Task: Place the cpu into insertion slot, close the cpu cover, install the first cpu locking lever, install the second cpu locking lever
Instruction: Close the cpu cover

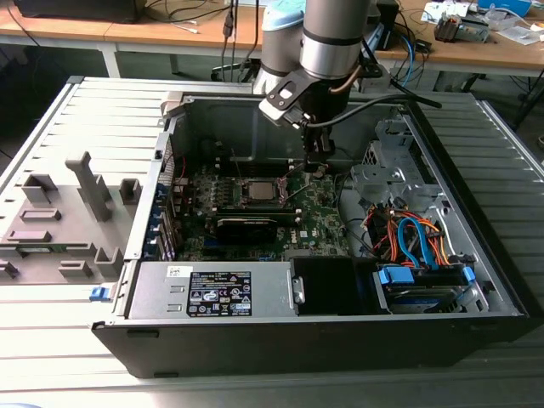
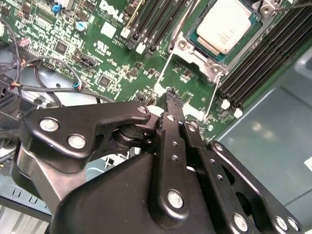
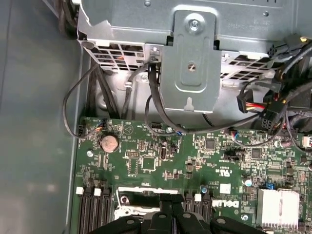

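The cpu (image 2: 225,24), a silver square chip, lies flat in the insertion slot (image 1: 259,189) on the green motherboard. The silver cpu cover (image 2: 184,46) frames it and looks lowered around it. Two thin wire locking levers (image 2: 165,68) (image 2: 210,105) run from the socket's corners towards my fingers. My gripper (image 2: 170,93) is shut with nothing between its black fingers, its tip just above the board between the two lever ends. In the exterior view the gripper (image 1: 313,168) hangs inside the case, just to the slot's right. Its fingers (image 3: 171,207) also show in the first wrist view.
Black memory slots (image 2: 258,63) flank the socket. A long black card (image 1: 246,225) lies in front of it. A power supply (image 1: 212,293) and a drive bay with coloured cables (image 1: 416,238) fill the case front. A metal bracket (image 3: 192,63) with loose black cables stands beyond the board.
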